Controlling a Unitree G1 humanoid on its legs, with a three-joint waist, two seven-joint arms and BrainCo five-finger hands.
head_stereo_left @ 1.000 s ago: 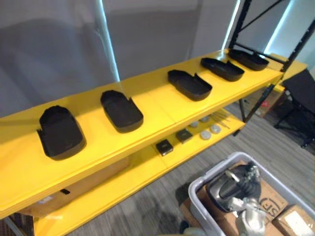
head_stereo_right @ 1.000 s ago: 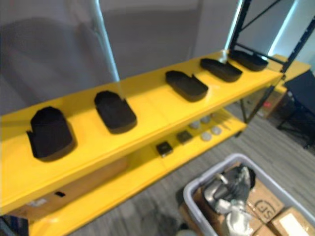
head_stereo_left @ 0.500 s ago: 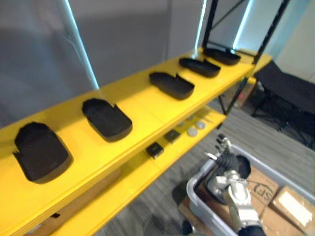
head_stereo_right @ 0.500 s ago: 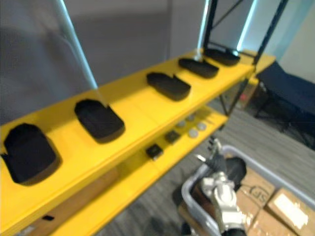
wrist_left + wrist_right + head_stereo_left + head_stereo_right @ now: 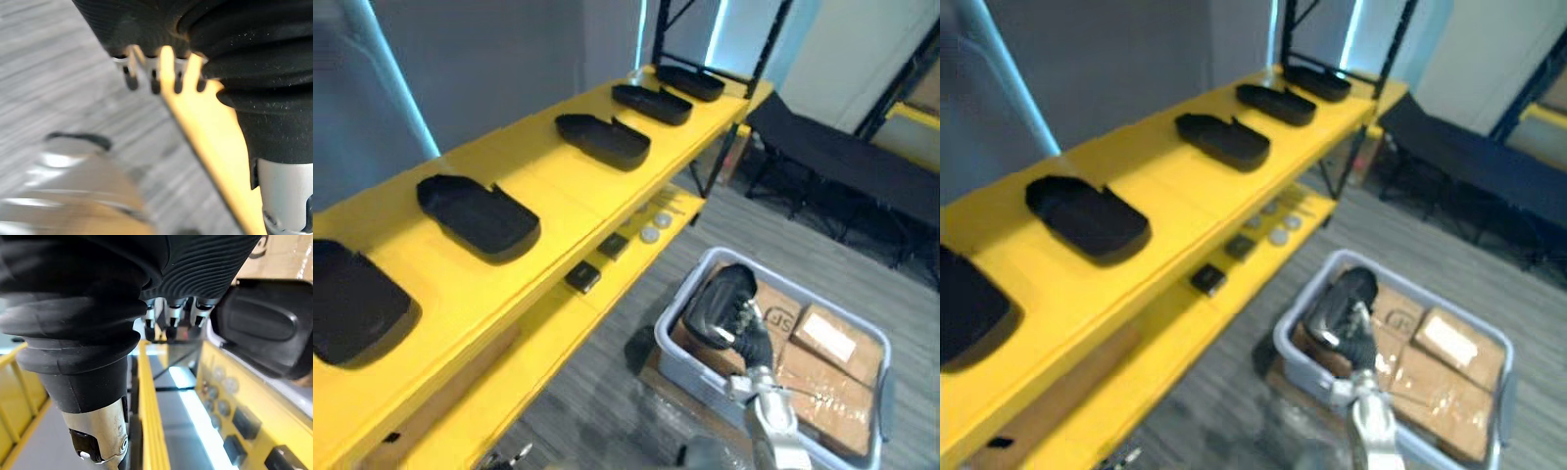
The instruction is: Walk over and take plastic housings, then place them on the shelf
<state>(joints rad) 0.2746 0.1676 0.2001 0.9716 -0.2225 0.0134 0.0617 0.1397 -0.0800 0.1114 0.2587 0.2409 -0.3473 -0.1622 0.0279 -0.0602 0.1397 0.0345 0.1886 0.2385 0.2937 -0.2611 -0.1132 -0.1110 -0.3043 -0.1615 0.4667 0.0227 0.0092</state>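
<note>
Several black plastic housings lie in a row on the yellow upper shelf (image 5: 548, 255), among them one (image 5: 480, 211) near the left and one (image 5: 603, 141) at the middle. Another black housing (image 5: 717, 298) lies tilted in the grey bin (image 5: 668, 340) on the floor. My right hand (image 5: 753, 342) is at that housing's near edge, above the bin. In the right wrist view its fingers (image 5: 169, 319) hang relaxed beside the housing (image 5: 264, 328), not round it. My left hand (image 5: 152, 78) hangs open over the floor by the shelf's yellow edge.
Taped cardboard boxes (image 5: 827, 345) fill the rest of the bin. The lower yellow shelf carries small black blocks (image 5: 583, 280) and round grey discs (image 5: 651, 234). A black shelf post (image 5: 724, 157) and a dark low cot (image 5: 832, 162) stand to the right.
The camera has swung right, so the shelf has slid left in view. My right hand, raised with straight fingers half a second ago, now sits against the housing in the bin.
</note>
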